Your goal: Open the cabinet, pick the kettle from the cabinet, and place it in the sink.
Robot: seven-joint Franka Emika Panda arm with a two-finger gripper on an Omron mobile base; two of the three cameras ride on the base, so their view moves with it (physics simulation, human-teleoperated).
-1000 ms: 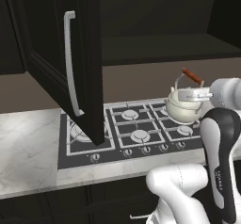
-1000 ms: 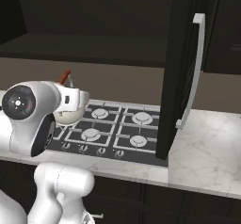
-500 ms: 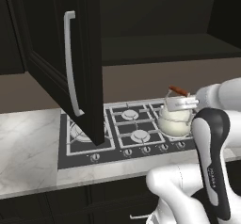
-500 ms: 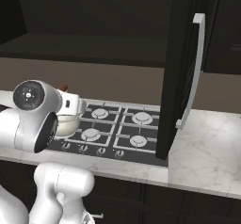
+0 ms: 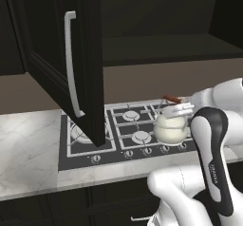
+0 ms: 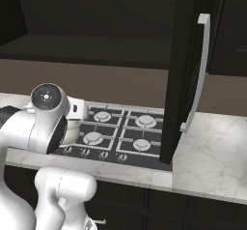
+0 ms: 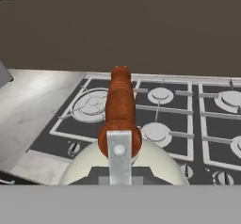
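Observation:
The cream-white kettle (image 5: pixel 170 129) hangs just above the front right burners of the hob. My gripper (image 5: pixel 177 106) is shut on the metal side strap of its handle, below the reddish-brown wooden bar (image 7: pixel 120 103). In the hand view the kettle's round body (image 7: pixel 77 171) sits directly below the hand. In the right base view my arm hides most of the kettle (image 6: pixel 72 133). The cabinet door (image 5: pixel 71 54) stands swung open at the left, silver bar handle (image 5: pixel 70 63) facing me; from the other side the same cabinet door (image 6: pixel 181 74) stands edge-on at the right. The sink is out of view.
A black gas hob (image 5: pixel 128 127) with a row of knobs along its front lies under the kettle. White marble counter (image 5: pixel 28 144) runs on both sides of it. The open cabinet's dark shelf (image 5: pixel 161 49) lies above and behind. The open door overhangs the hob's left end.
The kettle has come down only a little with my gripper, already low above the hob, shifting slightly left and toward me. The cabinet door has not moved.

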